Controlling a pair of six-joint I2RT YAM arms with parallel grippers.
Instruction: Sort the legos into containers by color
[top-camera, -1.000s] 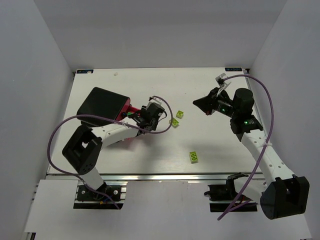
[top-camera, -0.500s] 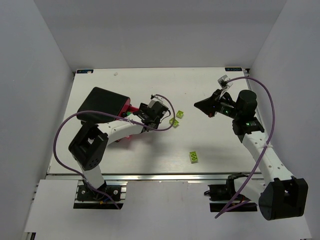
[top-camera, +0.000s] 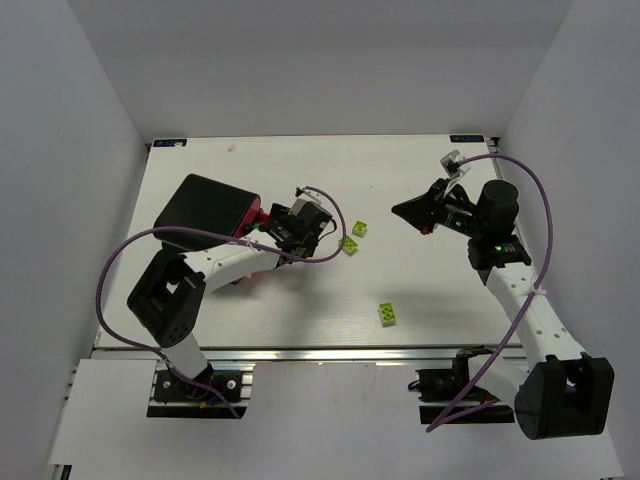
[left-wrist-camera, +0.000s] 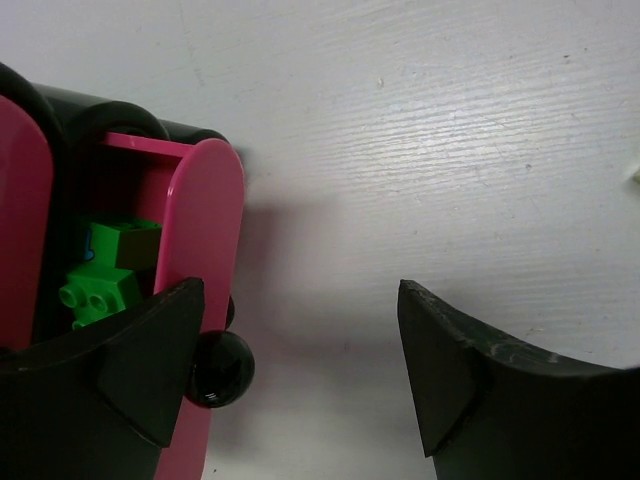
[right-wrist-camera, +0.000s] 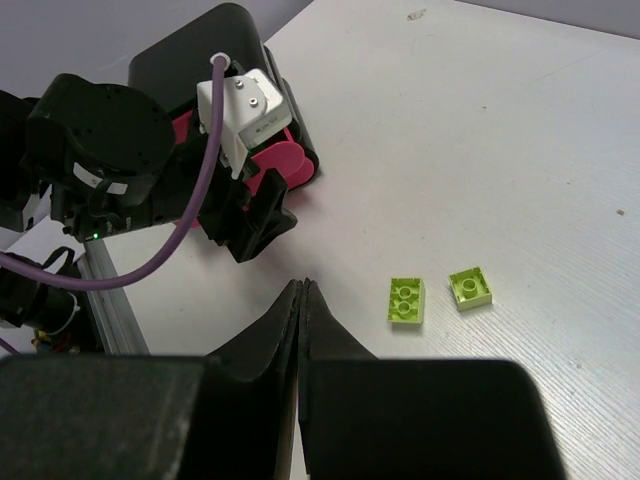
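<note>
Tabletop (top-camera: 300, 165) was white and carried all items inspected. Black cabinet (top-camera: 203, 207) sat at the far left, lying tilted, its drawers facing right. My left gripper (top-camera: 284, 228) was at the cabinet's right side. Its jaws were spread wide with a drawer's black knob, part of its pink front and bare table showing in the gap. My right gripper (top-camera: 397, 208) hung over the far right of the table, well apart from the cabinet. Its jaws were pressed together and held nothing.

One pink drawer (left-wrist-camera: 205, 230) stood pulled out. Its round black knob (left-wrist-camera: 222, 368) lay just beside my left gripper's left finger (left-wrist-camera: 150, 370); I could not tell whether they touched. A second pink drawer front (left-wrist-camera: 22, 210) showed at the left edge of the left wrist view.

Two green legos were noted inside the open drawer: a bright green one (left-wrist-camera: 98, 293) and a darker one (left-wrist-camera: 122, 243) just behind it.

Three lime legos lay loose on the table. Two (top-camera: 359, 229) (top-camera: 349, 244) sat close together, just right of my left gripper. The third (top-camera: 388, 314) lay alone nearer the front edge, well apart from both grippers.
</note>
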